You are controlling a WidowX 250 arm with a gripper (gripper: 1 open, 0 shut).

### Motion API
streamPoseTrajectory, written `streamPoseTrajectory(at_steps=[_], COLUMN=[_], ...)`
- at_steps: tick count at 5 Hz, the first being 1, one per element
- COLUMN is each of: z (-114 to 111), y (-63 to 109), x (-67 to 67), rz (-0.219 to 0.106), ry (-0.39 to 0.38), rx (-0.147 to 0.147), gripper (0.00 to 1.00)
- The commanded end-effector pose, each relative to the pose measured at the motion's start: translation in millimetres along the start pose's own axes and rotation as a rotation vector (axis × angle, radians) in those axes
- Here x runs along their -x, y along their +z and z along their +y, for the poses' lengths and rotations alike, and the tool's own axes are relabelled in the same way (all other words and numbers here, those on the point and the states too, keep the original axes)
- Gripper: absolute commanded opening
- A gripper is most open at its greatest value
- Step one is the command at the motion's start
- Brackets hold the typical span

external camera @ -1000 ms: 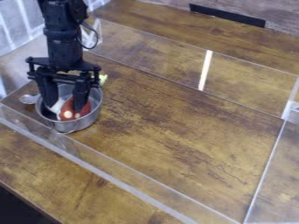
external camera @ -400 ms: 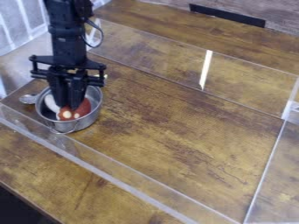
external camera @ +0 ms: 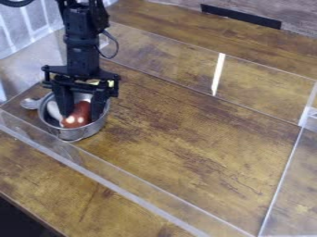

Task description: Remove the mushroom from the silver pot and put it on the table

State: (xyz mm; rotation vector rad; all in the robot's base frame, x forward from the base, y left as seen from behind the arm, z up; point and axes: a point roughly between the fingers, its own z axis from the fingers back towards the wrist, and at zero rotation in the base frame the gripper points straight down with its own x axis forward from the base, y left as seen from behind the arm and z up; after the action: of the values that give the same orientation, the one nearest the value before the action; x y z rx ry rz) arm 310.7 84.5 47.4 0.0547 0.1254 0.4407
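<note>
Near the table's (external camera: 198,139) left edge, the silver pot (external camera: 74,123) is sitting beside the clear border wall (external camera: 25,125). The mushroom (external camera: 80,112) is lying inside it, appearing elongated with its long axis running roughly sideways in the view; the right end is the cap. The gripper (external camera: 80,105) is pointing downward over the pot with its fingers spread apart, standing either side of the mushroom.

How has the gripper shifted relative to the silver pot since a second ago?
Yes. The gripper has slid rightward over the silver pot, and its fingers now stand wide, straddling the mushroom inside.
</note>
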Motion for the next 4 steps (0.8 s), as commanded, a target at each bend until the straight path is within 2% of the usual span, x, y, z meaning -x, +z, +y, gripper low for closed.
streamPoseTrajectory(at_steps=[1, 2, 3, 4], z=[0.4, -0.5, -12.3, -34.1], y=[15.5, 23.4, 57.3, 99.2], x=[1.6, 8.7, 2.2, -1.3], rz=[-0.028, -0.022, -0.042, -0.063], ry=[0.056, 0.089, 0.074, 0.048], rx=[0.016, 0.026, 0.071, 0.121], gripper=[0.00, 0.00, 0.00, 0.00])
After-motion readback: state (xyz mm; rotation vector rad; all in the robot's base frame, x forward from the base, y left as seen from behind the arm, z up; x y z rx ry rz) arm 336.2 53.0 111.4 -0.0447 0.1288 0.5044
